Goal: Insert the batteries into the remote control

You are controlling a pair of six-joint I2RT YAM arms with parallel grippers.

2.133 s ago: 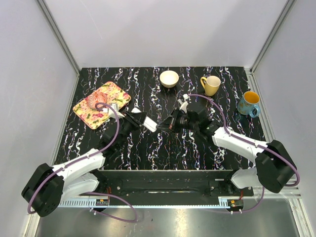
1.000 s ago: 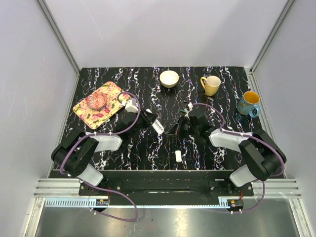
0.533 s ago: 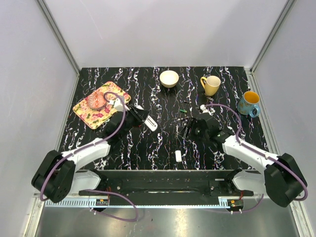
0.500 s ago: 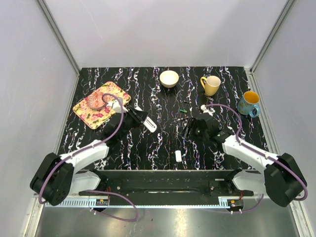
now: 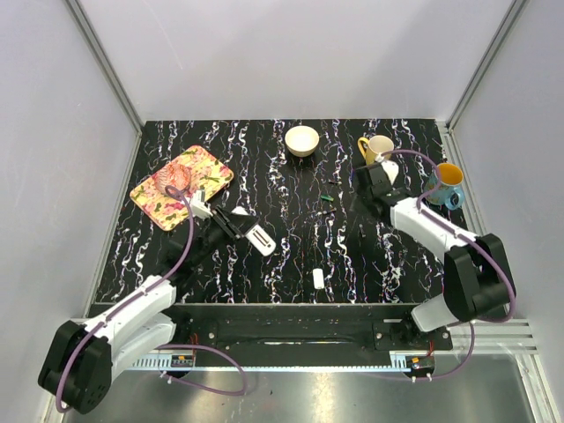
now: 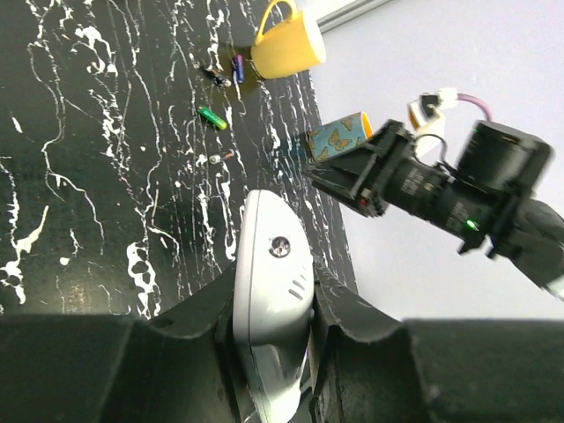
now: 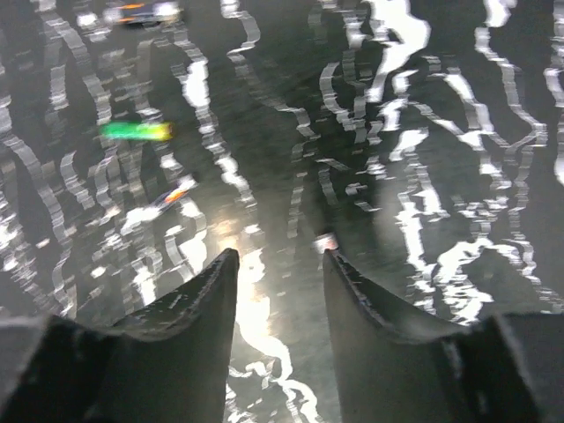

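The remote control point(image 6: 269, 291) is smooth, glossy white plastic; the table point(image 5: 291, 256) looks glossy black with white veining.

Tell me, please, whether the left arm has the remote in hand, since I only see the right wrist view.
Observer: Yes, the left gripper is shut on the white remote.
Operator: Is anything close to my arm that I might bump?
Observer: A yellow mug stands right by the right gripper, on its far side.
Operator: Is anything else loose on the table?
Observer: A small white piece lies near the front edge, between the two arms.
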